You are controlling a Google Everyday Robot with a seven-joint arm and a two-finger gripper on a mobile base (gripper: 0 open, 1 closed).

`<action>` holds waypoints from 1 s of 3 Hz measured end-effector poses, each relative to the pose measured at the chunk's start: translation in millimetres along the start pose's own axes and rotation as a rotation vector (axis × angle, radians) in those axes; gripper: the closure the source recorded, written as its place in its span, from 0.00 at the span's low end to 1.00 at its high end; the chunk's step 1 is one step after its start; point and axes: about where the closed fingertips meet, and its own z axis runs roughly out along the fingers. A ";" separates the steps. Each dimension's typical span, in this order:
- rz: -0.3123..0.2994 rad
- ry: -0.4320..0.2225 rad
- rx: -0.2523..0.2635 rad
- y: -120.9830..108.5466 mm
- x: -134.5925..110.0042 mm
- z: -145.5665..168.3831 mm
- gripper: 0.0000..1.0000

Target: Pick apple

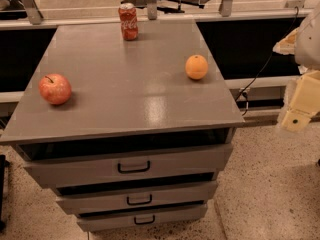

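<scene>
The apple [55, 88] is round and red with speckled skin and a short dark stem. It sits on the grey cabinet top [135, 84] near its left edge. My gripper [296, 118] hangs at the far right of the view, off the cabinet's right side and far from the apple. It holds nothing that I can see.
An orange [196, 67] sits near the top's right edge. A red soda can [128, 21] stands at the back edge. The cabinet has three drawers [134, 167] with dark handles. A black cable [260, 71] runs down on the right. Speckled floor lies below my gripper.
</scene>
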 end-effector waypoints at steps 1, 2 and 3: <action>0.000 0.000 0.000 0.0 0.0 0.0 0.00; -0.031 -0.087 -0.023 -6.6 -23.7 23.2 0.00; -0.113 -0.232 -0.063 -17.7 -87.9 56.2 0.00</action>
